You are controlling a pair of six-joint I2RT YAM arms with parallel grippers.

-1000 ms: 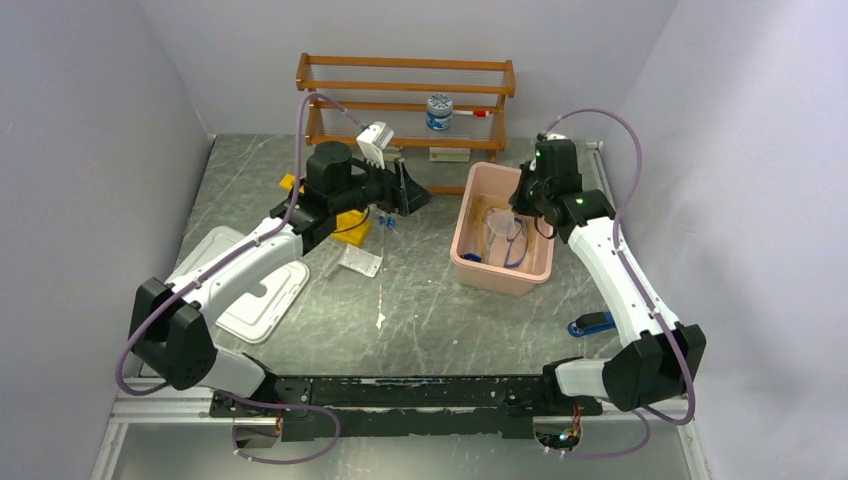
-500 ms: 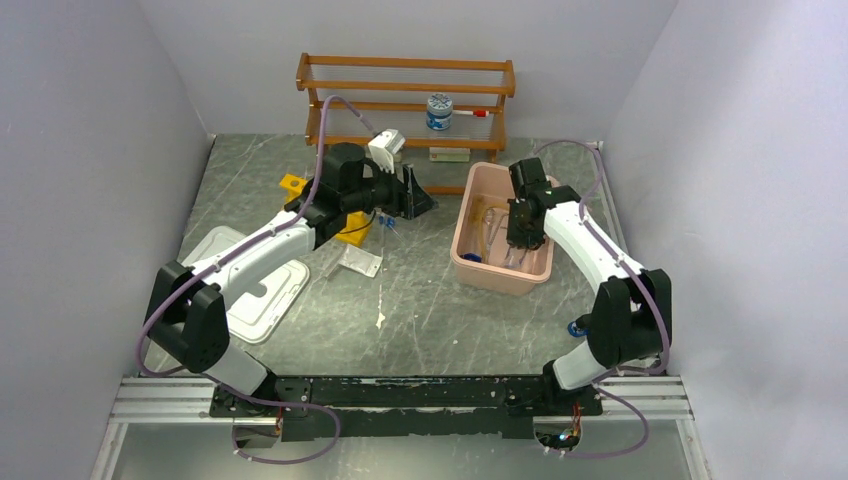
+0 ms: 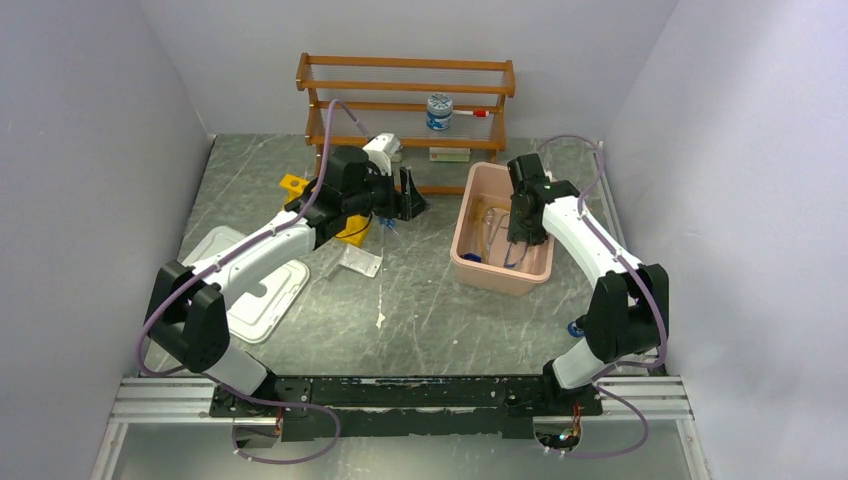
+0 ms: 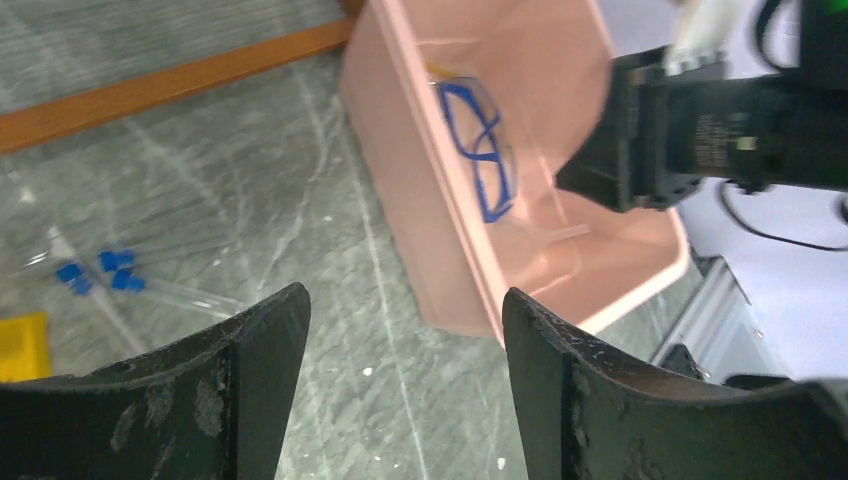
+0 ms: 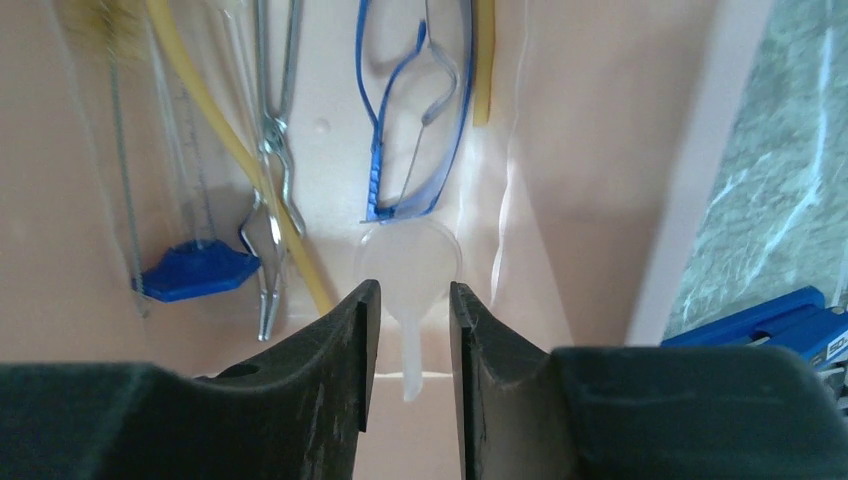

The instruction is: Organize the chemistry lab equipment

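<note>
My right gripper is down inside the pink bin. In the right wrist view it is narrowly open, and the stem of a clear funnel lies between the fingers without touching them. Also in the bin are a tan hose, metal tongs, a measuring cylinder with a blue base and blue safety glasses. My left gripper is open and empty above the table, left of the bin. Blue-capped tubes lie beside the yellow rack, which my left arm partly hides.
A wooden shelf holding a white-lidded jar stands at the back. A white lid lies front left, and a clear plastic piece lies near the rack. A blue stapler-like tool sits right of the bin.
My right gripper has dropped lower into the bin as the arm folded. The funnel now lies on the bin floor. My left gripper shifted slightly down.
</note>
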